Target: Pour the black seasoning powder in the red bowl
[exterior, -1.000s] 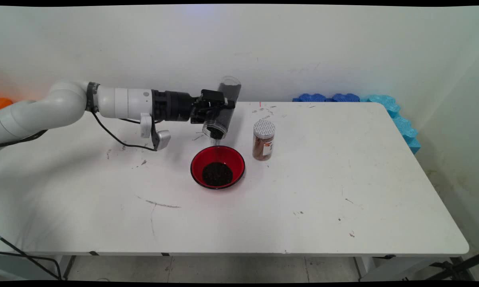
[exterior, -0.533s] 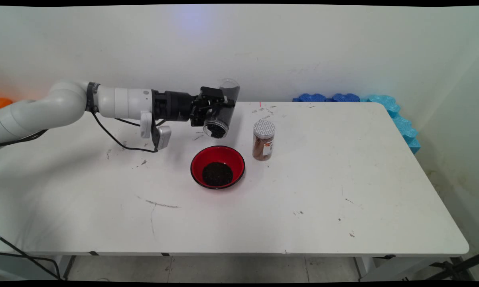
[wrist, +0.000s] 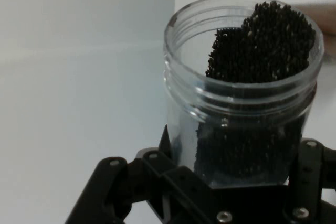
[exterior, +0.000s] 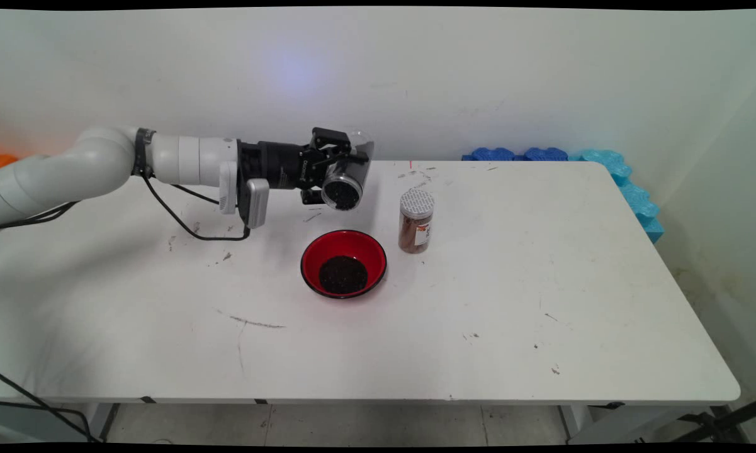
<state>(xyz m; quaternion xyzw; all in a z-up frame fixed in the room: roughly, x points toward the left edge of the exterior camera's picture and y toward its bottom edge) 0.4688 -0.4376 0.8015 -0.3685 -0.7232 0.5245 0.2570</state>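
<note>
White rounded arm (exterior: pixel 101 167), black wrist, black linkage gripper (exterior: pixel 337 176) with silver screws, black cable (exterior: pixel 182 223) looping below

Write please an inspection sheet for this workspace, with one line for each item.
Surface: white table with scuffs and dark marks.
Job's things: open clear jar of black grains, tilted above the table; red bowl holding black grains; lidded brown jar standing beside the bowl.
Clutter: nothing seen.
Grippers: tool shut on the clear jar, behind and above the bowl.
Cables: black cable hanging from the arm.
Surroundings: white wall; blue foam along the table's far right edge.
</note>
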